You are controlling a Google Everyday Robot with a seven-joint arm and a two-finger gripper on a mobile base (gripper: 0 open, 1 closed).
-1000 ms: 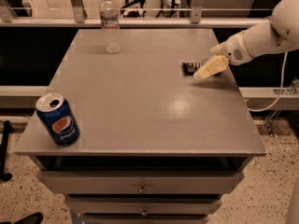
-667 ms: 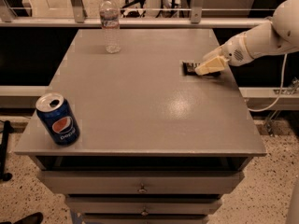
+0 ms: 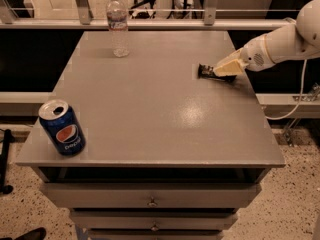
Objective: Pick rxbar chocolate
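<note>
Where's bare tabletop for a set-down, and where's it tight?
Widest bare patch: the table centre and front right, between the Pepsi can, water bottle and rxbar chocolate. Crowded only at the right rear edge, where the gripper sits at the bar.

Only "pepsi" can be read, in white letters by the globe logo on the blue aluminium drink can at 8 o'clock on the grey table. Lettering on the clear plastic water bottle at 11 o'clock is illegible, as is that on the dark-wrapped rxbar chocolate at 2 o'clock, where the cream gripper sits
</note>
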